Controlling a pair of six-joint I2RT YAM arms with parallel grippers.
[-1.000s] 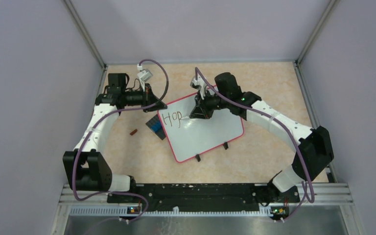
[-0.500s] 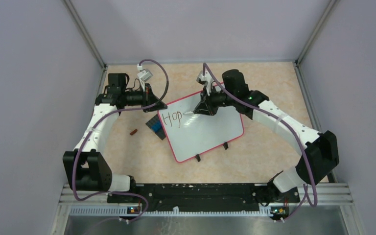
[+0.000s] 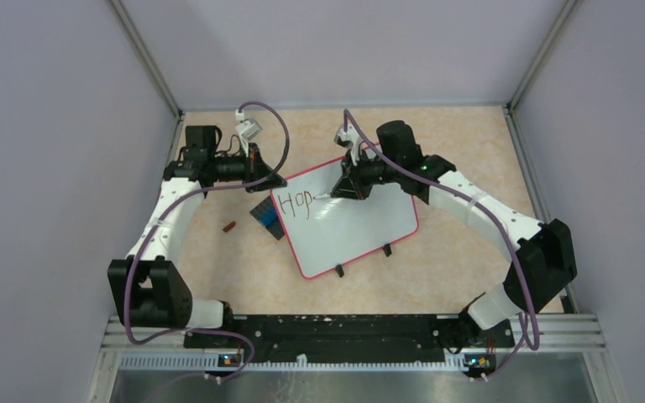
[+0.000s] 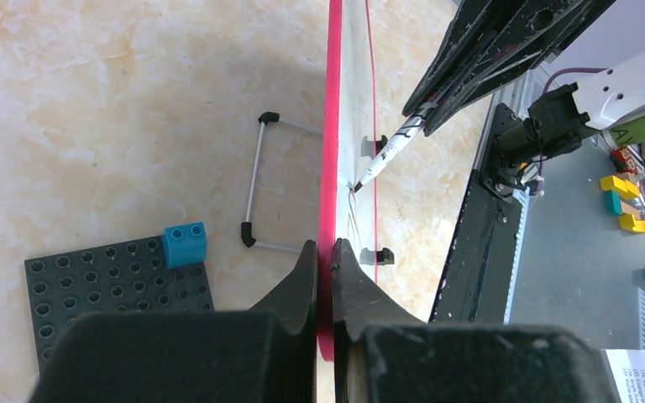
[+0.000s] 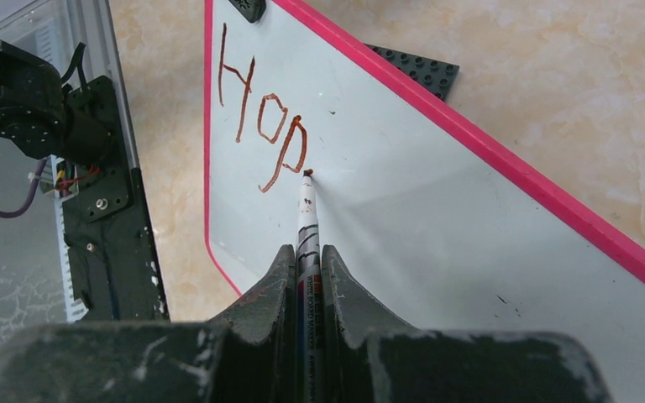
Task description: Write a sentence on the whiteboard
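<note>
Your right gripper (image 5: 306, 256) is clamped on a thin white marker pen (image 5: 306, 210), its tip touching the large glossy white whiteboard with the red-pink frame (image 5: 470, 235), at 3 o'clock of the p seen from above. The red-brown sentence (image 5: 262, 126) reads only "Hop"; most of it remains. Your left gripper (image 4: 325, 252) pinches the frame's left edge. Bare white runs toward 3 and 5 o'clock; a dark studded plate (image 4: 117, 290) lies at 8.

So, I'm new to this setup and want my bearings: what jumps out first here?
The whiteboard in the middle of the table, with "Hop" in red-brown letters at its left end. The right gripper holds a marker with its tip at the board just after the p. The left gripper pinches the board's pink-red edge.
</note>
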